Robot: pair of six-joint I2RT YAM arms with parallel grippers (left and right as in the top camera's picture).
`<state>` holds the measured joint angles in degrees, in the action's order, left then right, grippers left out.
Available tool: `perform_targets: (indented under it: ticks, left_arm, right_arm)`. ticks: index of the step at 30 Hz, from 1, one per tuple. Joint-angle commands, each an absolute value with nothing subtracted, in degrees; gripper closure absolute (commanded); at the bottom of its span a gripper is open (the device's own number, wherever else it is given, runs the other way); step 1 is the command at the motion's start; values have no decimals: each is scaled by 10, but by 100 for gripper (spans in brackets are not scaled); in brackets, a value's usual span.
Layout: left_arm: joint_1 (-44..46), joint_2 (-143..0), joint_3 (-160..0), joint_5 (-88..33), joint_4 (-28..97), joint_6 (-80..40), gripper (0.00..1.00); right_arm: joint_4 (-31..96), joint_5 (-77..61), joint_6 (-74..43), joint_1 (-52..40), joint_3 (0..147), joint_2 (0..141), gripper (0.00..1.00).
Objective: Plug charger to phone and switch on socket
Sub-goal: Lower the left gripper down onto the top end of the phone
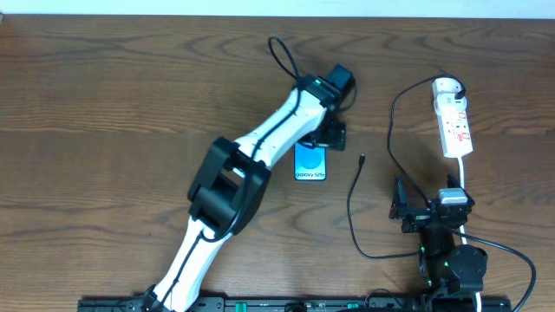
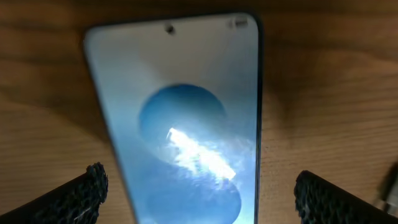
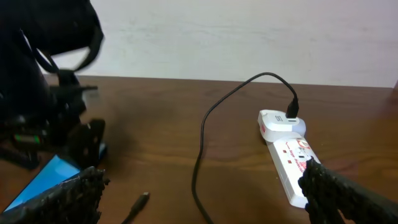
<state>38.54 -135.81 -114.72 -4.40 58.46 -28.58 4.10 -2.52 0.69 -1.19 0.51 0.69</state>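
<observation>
Phone (image 2: 186, 124), likely slick, under spread left claw (image 2: 199, 186); right claw (image 3: 202, 180) spread; charger (image 1: 349, 212) limp, pinch behind tip (image 1: 362, 159).

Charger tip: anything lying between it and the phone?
Nothing visible. Only bare table separates the charger tip from the phone. The left gripper hangs open over the phone, not in that gap.

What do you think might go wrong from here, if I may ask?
The open left end effector straddles the phone; closing off-centre might skew or slide it. The cable loops between its loose plug tip and the power strip, so the right end effector may snag it and drag the tip away.
</observation>
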Motion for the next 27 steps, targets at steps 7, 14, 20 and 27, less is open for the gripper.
perform_targets:
  ticks: [7,14,20,27]
  left_arm:
    - [385,-1374,-1141,-27,583,-307,2]
    - [384,-1374,-1111,-21,564,-334,2]
    - [384,-1374,-1103,-21,560,-342,2]
    - [384,-1374,-1103,-21,556,-342,2]
  right_arm:
    - [43,-21,13,-15,4,4,1]
    - [43,-21,13,-15,4,4,1]
    - [43,-21,13,-15,4,4,1]
    - [43,-21,13,-15,4,4,1]
